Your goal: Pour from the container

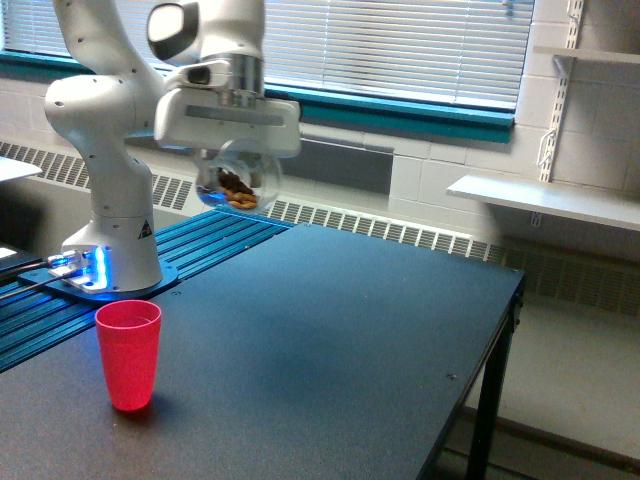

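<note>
Clear cup [238, 186] is the thing to pour from, and it hangs in the air under the white arm [110, 130], well above the bench [330, 330] and near its far edge on the exterior view's left. Going by size: the dark bench fills most of the view and is bare apart from one cup; the arm stands on a blue-lit base on the ribbed blue rail [210, 235] beside it, bending over with its wide white head level. Under that head the end effector [232, 150] is closed on the clear cup, which is tipped over so that its round rim faces toward the camera and some brown bits lie in the lower side of it. Smaller still, the red cup [129, 354] stands upright on the near part of the bench, well below the clear cup and off to the exterior view's left of it. The step in hand looks like carrying the load over to the red cup, with the pour itself not yet done. The main risk, as I judge it, is the tilt: with the rim turned sideways, a quick swing or a jerk could shake the brown bits out onto the bench or rail short of the target. A pour from too high could also scatter them or knock the light red cup over.
</note>
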`<move>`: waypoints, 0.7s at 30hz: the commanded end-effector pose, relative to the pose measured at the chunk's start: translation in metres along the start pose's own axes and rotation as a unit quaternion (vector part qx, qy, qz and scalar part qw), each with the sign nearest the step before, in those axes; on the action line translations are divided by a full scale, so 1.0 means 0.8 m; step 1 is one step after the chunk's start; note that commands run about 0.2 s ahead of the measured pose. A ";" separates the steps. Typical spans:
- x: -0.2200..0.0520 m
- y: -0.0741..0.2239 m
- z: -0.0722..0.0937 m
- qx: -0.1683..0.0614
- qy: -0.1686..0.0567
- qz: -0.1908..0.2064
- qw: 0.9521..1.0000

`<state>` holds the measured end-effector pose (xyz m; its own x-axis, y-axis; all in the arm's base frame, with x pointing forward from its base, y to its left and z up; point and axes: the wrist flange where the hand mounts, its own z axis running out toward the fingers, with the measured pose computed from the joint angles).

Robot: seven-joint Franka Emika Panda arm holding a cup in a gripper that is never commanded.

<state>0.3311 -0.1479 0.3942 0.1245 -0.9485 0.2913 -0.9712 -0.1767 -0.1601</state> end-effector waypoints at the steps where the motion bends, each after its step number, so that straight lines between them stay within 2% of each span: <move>1: 0.014 0.030 0.005 -0.011 -0.001 0.059 0.998; 14: 0.029 0.088 0.028 -0.025 -0.008 0.118 0.993; 15: 0.008 0.115 0.076 -0.047 -0.014 0.130 0.990; 16: 0.024 0.104 0.055 -0.022 -0.004 0.130 0.991; 17: 0.033 0.103 0.044 -0.023 -0.008 0.132 0.991; 21: 0.042 0.117 0.040 -0.024 -0.011 0.151 0.988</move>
<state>0.2643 -0.1953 0.3585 -0.1034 -0.9670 0.2331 -0.9830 0.0636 -0.1723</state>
